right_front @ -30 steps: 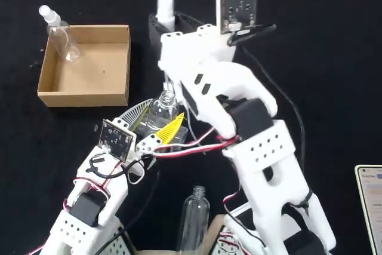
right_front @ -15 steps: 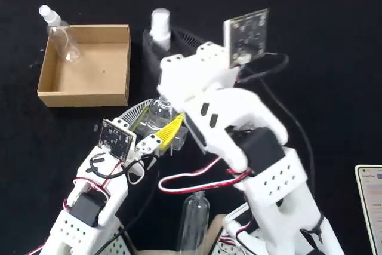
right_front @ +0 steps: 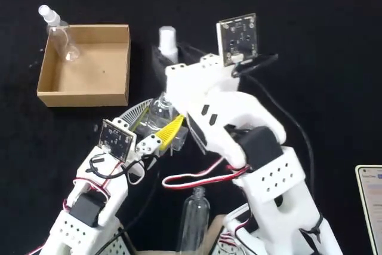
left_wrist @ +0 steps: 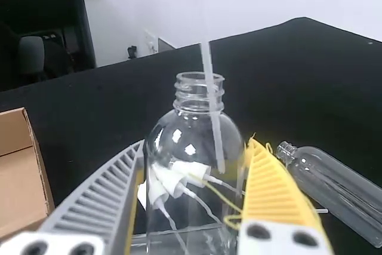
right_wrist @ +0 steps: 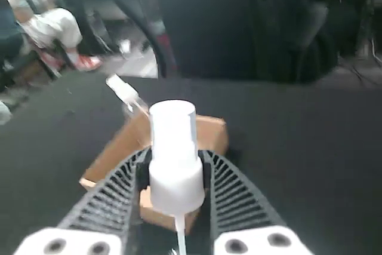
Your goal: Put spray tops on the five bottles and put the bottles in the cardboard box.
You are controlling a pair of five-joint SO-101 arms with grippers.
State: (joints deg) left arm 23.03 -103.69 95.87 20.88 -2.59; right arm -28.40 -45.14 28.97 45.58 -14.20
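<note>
Clear bottle point(left_wrist: 179, 153) stands pinched upright in my left end effector point(left_wrist: 191, 174) so the spray top point(right_wrist: 173, 126), clamped in my right end effector point(right_wrist: 174, 158), can feed its tube point(left_wrist: 212, 117) into it.

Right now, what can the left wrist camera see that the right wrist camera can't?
Only the left wrist view: the left hand gripping an open clear bottle, plus an empty bottle lying on the table. Only the right wrist view: the right hand holding a white spray top, plus a capped bottle farther off. Both: the cardboard box and the spray top's thin tube.
</note>
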